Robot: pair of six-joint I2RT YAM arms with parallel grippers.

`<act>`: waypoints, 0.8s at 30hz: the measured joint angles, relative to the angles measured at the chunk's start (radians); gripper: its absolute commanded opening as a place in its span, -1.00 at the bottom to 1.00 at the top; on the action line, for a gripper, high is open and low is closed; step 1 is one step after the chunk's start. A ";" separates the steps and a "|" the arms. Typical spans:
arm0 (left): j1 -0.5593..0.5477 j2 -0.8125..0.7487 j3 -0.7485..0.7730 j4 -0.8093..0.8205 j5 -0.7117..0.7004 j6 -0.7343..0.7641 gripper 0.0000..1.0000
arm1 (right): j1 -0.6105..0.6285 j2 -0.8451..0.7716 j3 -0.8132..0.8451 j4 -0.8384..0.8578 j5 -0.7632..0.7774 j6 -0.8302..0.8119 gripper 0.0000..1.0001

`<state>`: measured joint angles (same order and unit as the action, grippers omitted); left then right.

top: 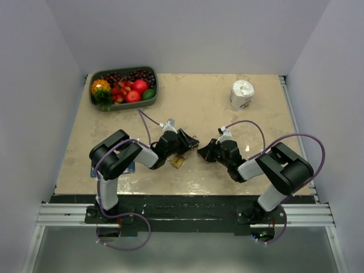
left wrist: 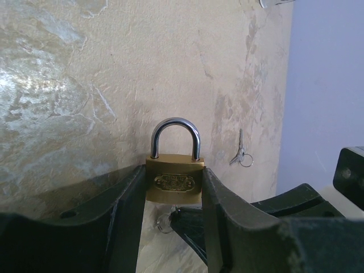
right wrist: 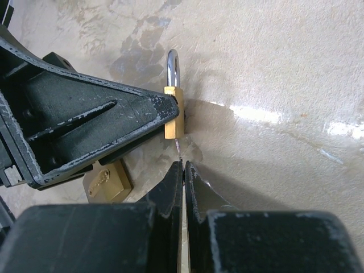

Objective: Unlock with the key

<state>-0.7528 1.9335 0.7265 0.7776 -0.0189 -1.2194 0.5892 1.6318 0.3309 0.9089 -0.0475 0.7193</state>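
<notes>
Two grippers faced one padlock [left wrist: 173, 182].
It stood upright, clamped in the left gripper [left wrist: 173, 172]; the right gripper [right wrist: 183, 166], closed, pinched the key [right wrist: 178, 149], its tip at the padlock's base.

Key [right wrist: 178, 150]: only a sliver shows, rest hidden inside right gripper [right wrist: 183, 166]. Second padlock [right wrist: 106, 181]: partly covered by left gripper [left wrist: 174, 185]. Top view: key too small to make out.

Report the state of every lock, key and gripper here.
held padlock: shackle shut, clamped upright
key: pinched, tip at held padlock's base
second padlock: lying on table, shackle partly hidden
spare keys: loose on table
left gripper: shut on held padlock
right gripper: shut on key
</notes>
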 measured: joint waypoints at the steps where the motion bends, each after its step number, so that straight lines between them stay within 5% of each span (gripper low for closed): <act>1: 0.000 0.000 -0.002 0.003 -0.002 0.000 -1.00 | 0.000 0.003 0.003 0.001 0.000 0.004 -1.00; 24: -0.001 0.011 -0.005 0.031 -0.037 0.000 -1.00 | 0.002 0.059 0.024 0.064 0.033 -0.008 -1.00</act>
<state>-0.7536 1.9450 0.7216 0.8089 -0.0563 -1.2194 0.5911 1.6909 0.3550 0.9726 -0.0147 0.7113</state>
